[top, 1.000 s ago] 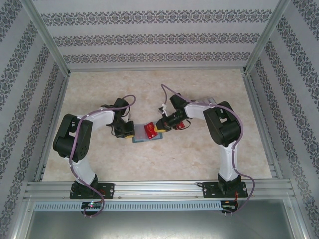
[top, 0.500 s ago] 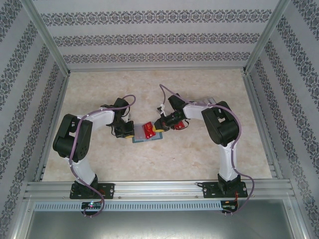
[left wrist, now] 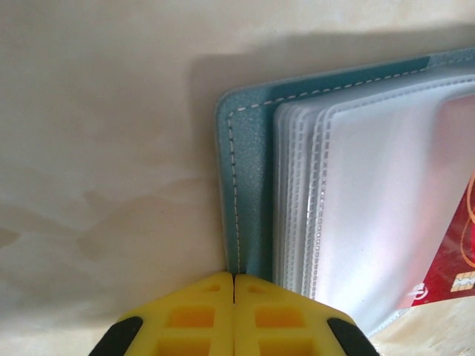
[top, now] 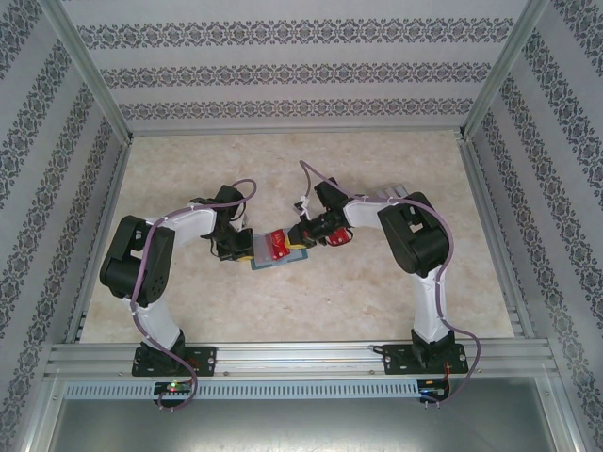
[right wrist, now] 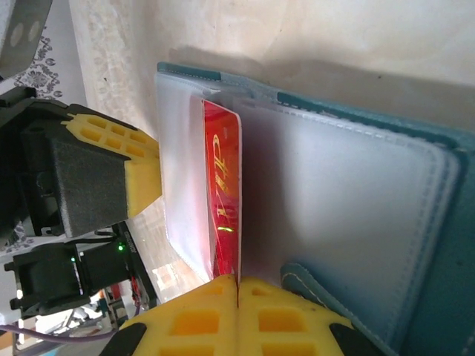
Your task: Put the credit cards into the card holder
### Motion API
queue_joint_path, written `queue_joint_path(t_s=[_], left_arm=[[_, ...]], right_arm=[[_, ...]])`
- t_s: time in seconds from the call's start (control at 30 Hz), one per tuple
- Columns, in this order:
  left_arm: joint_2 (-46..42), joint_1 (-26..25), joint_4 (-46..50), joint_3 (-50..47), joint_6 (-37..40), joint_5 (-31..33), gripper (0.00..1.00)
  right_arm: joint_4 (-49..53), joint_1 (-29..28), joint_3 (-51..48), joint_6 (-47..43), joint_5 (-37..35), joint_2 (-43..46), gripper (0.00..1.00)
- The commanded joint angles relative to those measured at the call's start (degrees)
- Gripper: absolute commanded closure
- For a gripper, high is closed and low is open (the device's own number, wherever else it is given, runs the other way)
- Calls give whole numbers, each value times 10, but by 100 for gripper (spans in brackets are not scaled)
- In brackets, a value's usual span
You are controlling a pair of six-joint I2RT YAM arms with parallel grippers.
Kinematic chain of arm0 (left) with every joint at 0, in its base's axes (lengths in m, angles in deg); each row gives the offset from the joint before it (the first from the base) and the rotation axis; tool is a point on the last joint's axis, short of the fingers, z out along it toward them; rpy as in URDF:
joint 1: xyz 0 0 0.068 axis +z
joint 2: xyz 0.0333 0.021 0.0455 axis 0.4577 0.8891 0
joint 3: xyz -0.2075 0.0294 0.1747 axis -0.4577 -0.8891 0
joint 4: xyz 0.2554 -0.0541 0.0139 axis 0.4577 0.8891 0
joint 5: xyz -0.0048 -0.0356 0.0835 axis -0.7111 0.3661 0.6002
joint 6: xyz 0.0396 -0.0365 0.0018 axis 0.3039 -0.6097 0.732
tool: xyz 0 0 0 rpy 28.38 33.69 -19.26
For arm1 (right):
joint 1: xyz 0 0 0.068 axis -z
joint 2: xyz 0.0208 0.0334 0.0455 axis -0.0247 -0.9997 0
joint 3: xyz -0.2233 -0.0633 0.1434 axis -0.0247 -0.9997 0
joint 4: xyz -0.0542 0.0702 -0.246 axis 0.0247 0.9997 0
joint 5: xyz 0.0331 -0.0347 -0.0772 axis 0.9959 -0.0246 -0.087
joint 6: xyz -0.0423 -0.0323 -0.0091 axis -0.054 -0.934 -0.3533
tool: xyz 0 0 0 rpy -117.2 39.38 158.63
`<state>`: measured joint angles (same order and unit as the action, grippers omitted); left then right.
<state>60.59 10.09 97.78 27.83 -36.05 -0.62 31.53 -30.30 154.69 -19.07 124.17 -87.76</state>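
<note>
Brightly, evenly lit from above. Soft shadow on tabletop point(left wrist: 111, 111) beside holder point(left wrist: 249, 148). Blurred up close at yellow jaws; slightly washed out on clear sleeves point(left wrist: 371, 193).

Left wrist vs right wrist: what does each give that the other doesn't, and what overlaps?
Left wrist: left end effector shut on the card holder at its stitched teal edge, with the fanned edges of the clear sleeves up close. Right wrist: right end effector shut on the red credit card, gold print facing the camera, slid in among the sleeves; also the left end effector from the side. Shared: card holder, clear sleeves, some of the red card, marbled table.
</note>
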Motion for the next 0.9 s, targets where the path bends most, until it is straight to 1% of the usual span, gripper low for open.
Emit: queue_joint_path(t_s=[0.0, 0.13, 0.37, 0.6, 0.7, 0.77, 0.87], left_arm=[[55, -15, -42, -34, 16, 14, 94], [55, -15, -43, -36, 15, 14, 95], [57, -15, -47, -35, 12, 10, 97], [59, -15, -46, -34, 14, 10, 97], [56, -14, -42, -33, 14, 12, 97], [49, -13, -36, -33, 12, 17, 96], [37, -11, -24, -30, 12, 24, 96]], right_arm=[[-29, -12, -14, 24, -21, 0, 100], [-54, -21, -27, 52, -32, 11, 100], [-85, -57, -23, 89, -42, 4, 100], [-80, -85, 9, 103, -48, -16, 98], [-66, -84, 5, 94, -60, -3, 89], [-48, -80, -1, 81, -79, 15, 87], [-10, -76, -9, 61, -116, 48, 79]])
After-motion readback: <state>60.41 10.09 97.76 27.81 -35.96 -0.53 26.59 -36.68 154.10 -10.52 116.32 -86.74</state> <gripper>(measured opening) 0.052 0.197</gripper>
